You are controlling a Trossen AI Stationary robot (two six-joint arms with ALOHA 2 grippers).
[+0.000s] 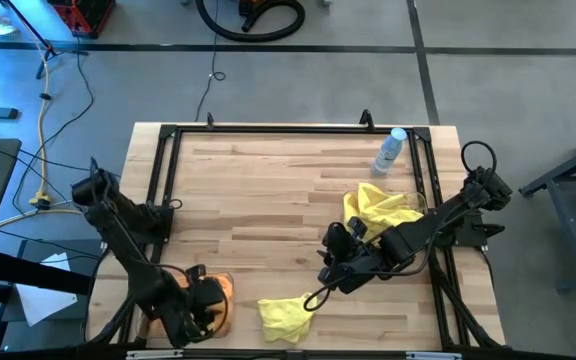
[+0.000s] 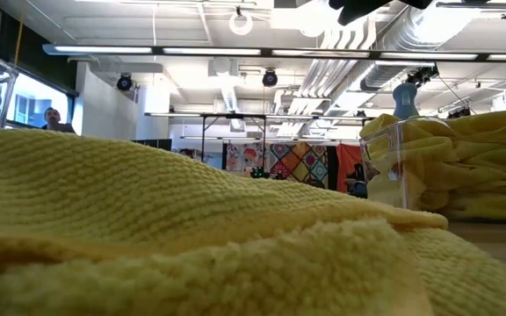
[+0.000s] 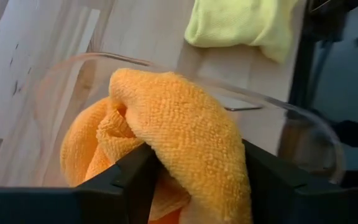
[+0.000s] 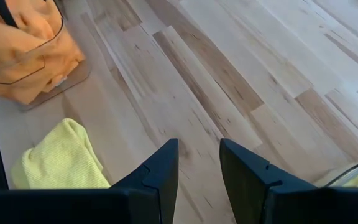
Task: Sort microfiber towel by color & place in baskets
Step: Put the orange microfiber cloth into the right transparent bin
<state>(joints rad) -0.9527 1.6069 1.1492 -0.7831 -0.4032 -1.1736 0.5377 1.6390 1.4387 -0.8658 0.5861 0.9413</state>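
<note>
An orange towel (image 3: 179,124) lies heaped in a clear basket (image 3: 272,106) at the table's near left corner. My left gripper (image 3: 197,171) stands open over that basket (image 1: 230,312), with the towel's top fold between its fingers. A loose yellow towel (image 1: 286,315) lies crumpled on the table near the front edge and fills the low view's foreground (image 2: 191,228). My right gripper (image 4: 199,155) hangs open and empty above the bare table (image 4: 241,74), to the right of that towel. More yellow towels (image 1: 378,210) fill a second clear basket (image 2: 393,167) at the right. My left gripper's open fingers (image 3: 135,180) slant down into the basket from its near left, one on each side of the orange towel's top fold (image 3: 204,155). The fold lies against their inner faces. It rests on the orange cloth below it in the basket.
A small clear bottle with a blue cap (image 1: 391,150) stands at the far right, behind the yellow basket. A black frame (image 1: 268,130) runs round the table's edges. Bare wood (image 1: 258,190) spans the middle and far left.
</note>
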